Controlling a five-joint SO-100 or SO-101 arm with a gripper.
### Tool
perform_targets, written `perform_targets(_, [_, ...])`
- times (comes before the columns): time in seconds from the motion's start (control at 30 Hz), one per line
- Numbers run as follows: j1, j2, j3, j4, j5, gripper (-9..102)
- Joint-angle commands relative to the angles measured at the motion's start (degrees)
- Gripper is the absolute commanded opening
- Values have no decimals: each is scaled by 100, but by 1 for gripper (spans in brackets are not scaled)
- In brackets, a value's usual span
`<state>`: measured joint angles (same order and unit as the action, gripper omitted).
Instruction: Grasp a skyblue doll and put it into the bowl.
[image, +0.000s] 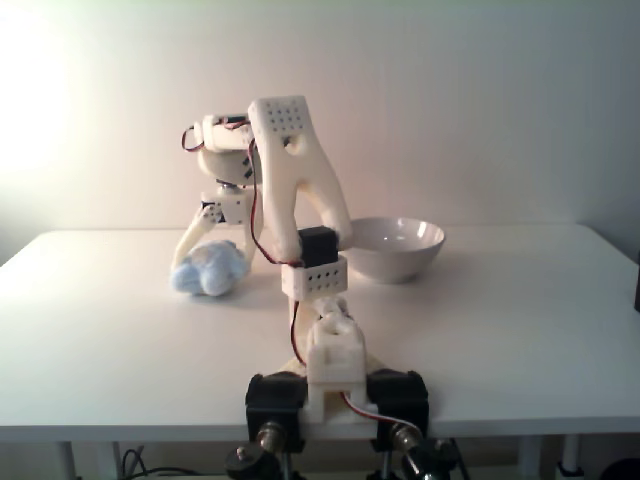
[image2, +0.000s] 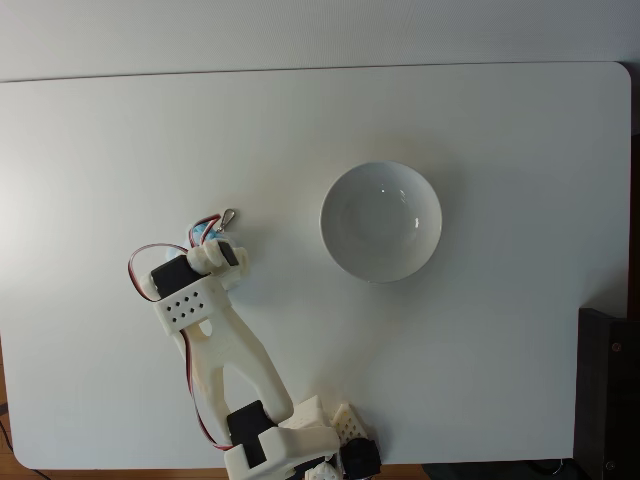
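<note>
black clamps (image: 335, 400) are seen nearest the camera in a fixed view, at six o'clock on the front edge of the white bench (image: 520, 330), with the arm's white base (image: 335, 355) bolted just behind them. from that base the white arm (image: 295, 180) is raised and bent over toward ten o'clock, red wires (image: 258, 215) trailing along it.

beyond the base, the skyblue doll (image: 210, 268) is shown resting on the bench at about nine o'clock from the arm's lower joint, a pale fluffy lump. the hand (image: 205, 238) is lowered directly over it, one white finger (image: 192, 235) slanting down to touch the plush's upper left side. whether the hand is clenched on the doll or released cannot be told from either picture, as the fingertips are hidden by the wrist and the plush.

farther back and toward three o'clock of the doll, the bowl (image: 430, 245) is pictured upright on the bench, glossy white, well apart from the plush and with nothing seen inside it.

in a fixed view from above, the base (image2: 300, 445) is placed at six o'clock, the arm (image2: 225, 350) stretched toward eleven o'clock, and only a sliver of the skyblue doll (image2: 199, 233) is visible under the wrist, beside a small metal clasp (image2: 229, 215). the hand (image2: 212, 240) is largely covered by the wrist. the bowl (image2: 427, 190) is set near the bench's (image2: 500, 120) centre, at about three o'clock from the doll. a dark object (image2: 608, 390) is caught at the frame's four o'clock edge.
</note>
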<state>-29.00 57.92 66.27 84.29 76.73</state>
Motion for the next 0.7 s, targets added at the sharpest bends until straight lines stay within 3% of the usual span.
perform_targets(0.0, [-97, 9, -97, 9, -18, 50])
perform_targets(0.67, [-18, -290, -97, -193, -26, 50])
